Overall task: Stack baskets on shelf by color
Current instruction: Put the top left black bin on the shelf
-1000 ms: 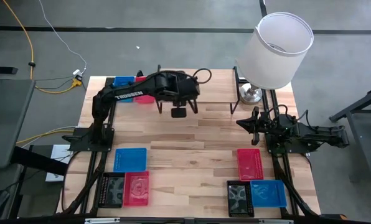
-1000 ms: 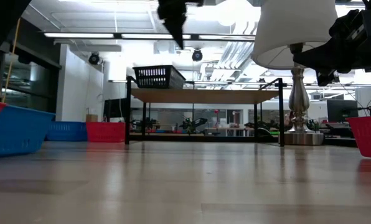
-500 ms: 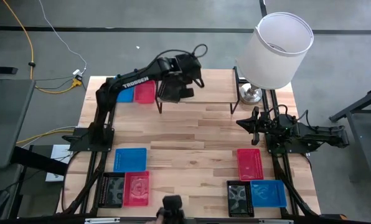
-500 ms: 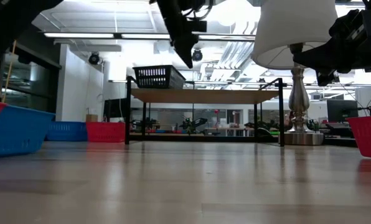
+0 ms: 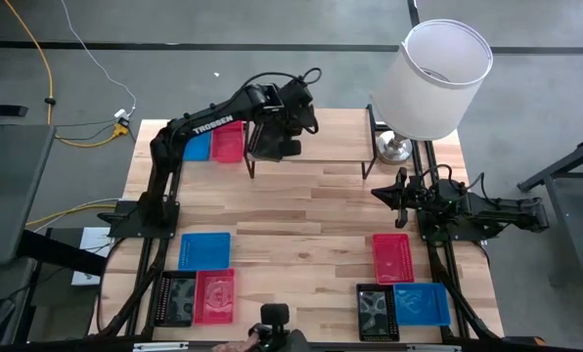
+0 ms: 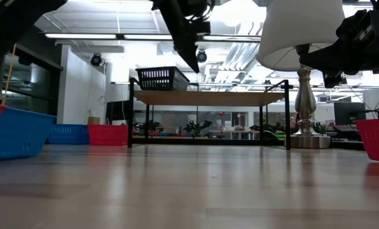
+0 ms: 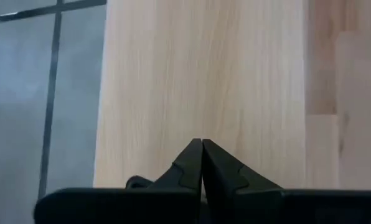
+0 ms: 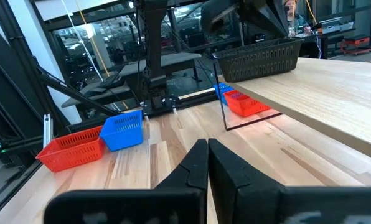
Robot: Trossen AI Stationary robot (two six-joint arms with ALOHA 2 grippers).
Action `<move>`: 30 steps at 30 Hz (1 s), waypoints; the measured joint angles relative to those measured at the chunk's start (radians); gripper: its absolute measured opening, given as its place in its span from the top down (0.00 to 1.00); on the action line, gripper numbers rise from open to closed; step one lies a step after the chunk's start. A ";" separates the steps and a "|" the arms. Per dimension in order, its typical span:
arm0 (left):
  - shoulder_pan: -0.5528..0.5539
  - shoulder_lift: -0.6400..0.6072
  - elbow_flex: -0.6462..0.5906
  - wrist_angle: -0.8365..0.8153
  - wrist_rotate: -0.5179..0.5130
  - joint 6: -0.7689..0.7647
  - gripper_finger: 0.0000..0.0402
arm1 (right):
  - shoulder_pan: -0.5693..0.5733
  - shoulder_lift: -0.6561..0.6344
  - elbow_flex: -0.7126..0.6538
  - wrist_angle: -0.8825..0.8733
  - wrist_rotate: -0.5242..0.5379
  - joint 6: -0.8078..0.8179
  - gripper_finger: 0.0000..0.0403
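At the table's (image 5: 301,196) far left corner, a blue basket (image 5: 196,145) and a red basket (image 5: 227,145) lie beside the shelf (image 5: 321,147). A black basket (image 6: 162,78) sits on the shelf's left end, under the left gripper (image 5: 277,147), fingers pressed together, empty. The right gripper (image 5: 401,203) waits near the right edge, likewise closed on nothing.

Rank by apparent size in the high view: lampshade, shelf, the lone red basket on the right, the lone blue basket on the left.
1. Lampshade, though it stands nearer the camera.
2. Shelf.
3. Red basket and blue basket: alike, no ranking.
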 joint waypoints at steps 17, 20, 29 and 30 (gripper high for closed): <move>0.003 0.083 0.000 -0.005 -0.260 0.016 1.00 | 0.000 0.000 0.000 0.000 0.000 0.000 1.00; 0.003 0.078 0.000 -0.007 -0.287 0.017 1.00 | 0.000 0.000 0.000 0.000 0.000 0.000 1.00; -0.029 0.008 0.036 -0.013 -0.285 0.053 1.00 | 0.000 0.000 0.000 0.000 0.000 0.000 1.00; -0.035 -0.011 0.040 -0.012 -0.286 0.058 1.00 | 0.000 0.000 0.000 0.000 0.000 0.000 1.00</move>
